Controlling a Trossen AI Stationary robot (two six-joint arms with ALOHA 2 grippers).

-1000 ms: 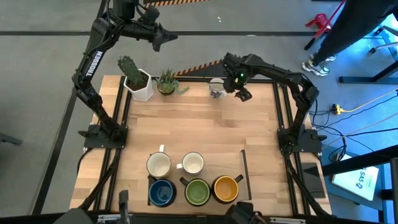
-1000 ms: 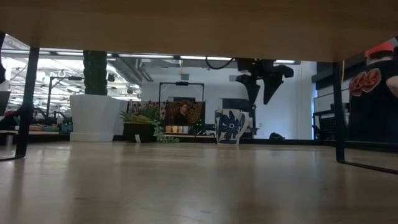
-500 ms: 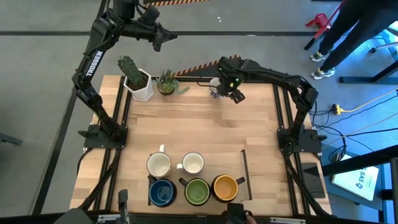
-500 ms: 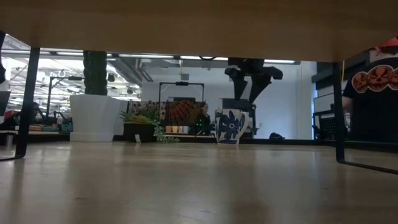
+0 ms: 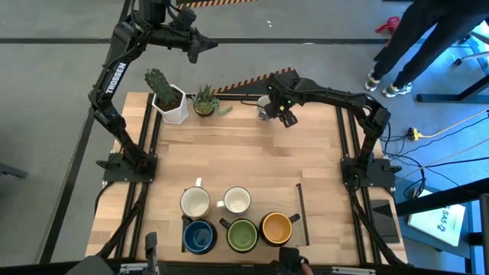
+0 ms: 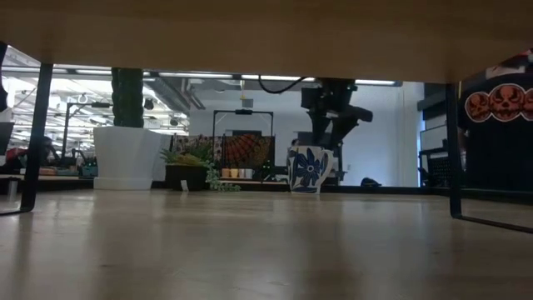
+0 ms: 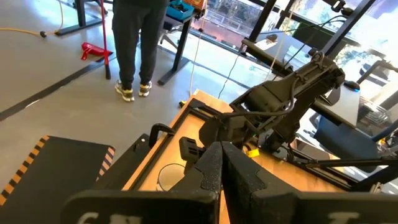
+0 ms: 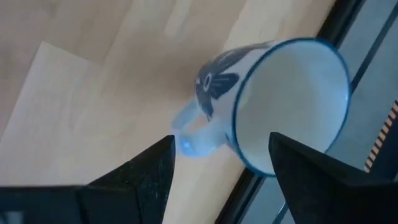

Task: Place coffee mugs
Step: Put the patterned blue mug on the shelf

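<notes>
The white mug with the blue pattern [image 5: 264, 106] stands on its base at the table's far edge, upright in the low view [image 6: 307, 169]. My right gripper [image 5: 283, 116] hovers open just above and to the right of it. In the right wrist view the mug [image 8: 280, 106] lies ahead, its handle [image 8: 194, 135] in line with the gap between the fingers [image 8: 221, 167], and nothing touches it. My left gripper [image 5: 208, 47] is shut [image 7: 221, 152] and raised beyond the far edge. Two cream mugs [image 5: 195, 202] [image 5: 238, 201] and the blue [image 5: 199, 237], green [image 5: 243, 235] and orange-yellow [image 5: 277, 231] mugs stand near the near edge.
A white pot with a cactus [image 5: 170, 99] and a small pot with a spiky plant [image 5: 205, 101] stand at the far left of the table. A dark strip [image 5: 301, 212] lies right of the mug rows. A person [image 5: 428, 38] stands beyond the far right corner. Bare wood fills the table's middle [image 5: 244, 156].
My right gripper has moved toward the table's left, closing in on the patterned mug, and has turned a little on the way. The mug has stayed in place. The person beyond the table has shifted.
</notes>
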